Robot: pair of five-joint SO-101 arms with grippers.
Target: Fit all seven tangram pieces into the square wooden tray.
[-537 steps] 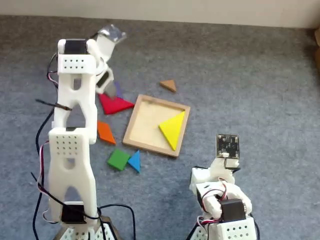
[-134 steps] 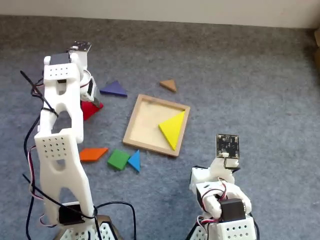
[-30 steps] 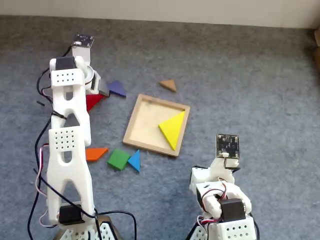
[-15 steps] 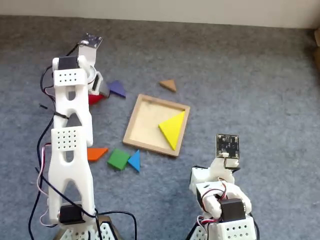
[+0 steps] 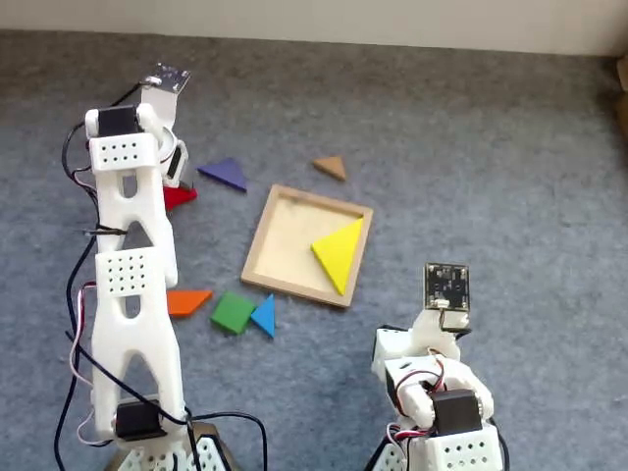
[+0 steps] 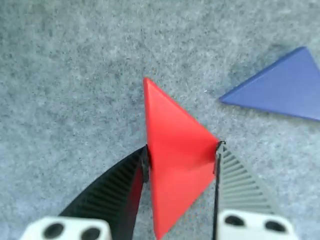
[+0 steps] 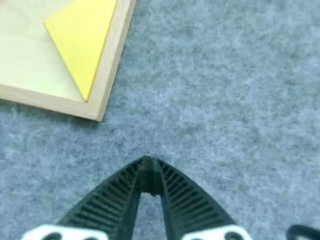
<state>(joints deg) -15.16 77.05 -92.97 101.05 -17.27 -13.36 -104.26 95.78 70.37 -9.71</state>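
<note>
My left gripper (image 6: 181, 152) is shut on the red triangle (image 6: 175, 165), one finger on each edge, just over the carpet. In the high view that red triangle (image 5: 180, 196) peeks out beside the left arm, at the far left. The purple triangle (image 5: 224, 174) (image 6: 280, 90) lies close by it. The square wooden tray (image 5: 258, 234) holds the yellow triangle (image 5: 340, 251) in its right corner. My right gripper (image 7: 148, 175) is shut and empty near the tray's corner (image 7: 111, 65), where the yellow triangle (image 7: 82, 32) shows.
A small brown triangle (image 5: 331, 167) lies beyond the tray. In front of the tray's left side lie the orange parallelogram (image 5: 186, 300), the green square (image 5: 233, 313) and the small blue triangle (image 5: 264, 315). The right arm (image 5: 437, 392) is folded at the near right.
The left arm has swung a little to the left with the red triangle between its fingers, away from the purple triangle. The right arm has kept still.
</note>
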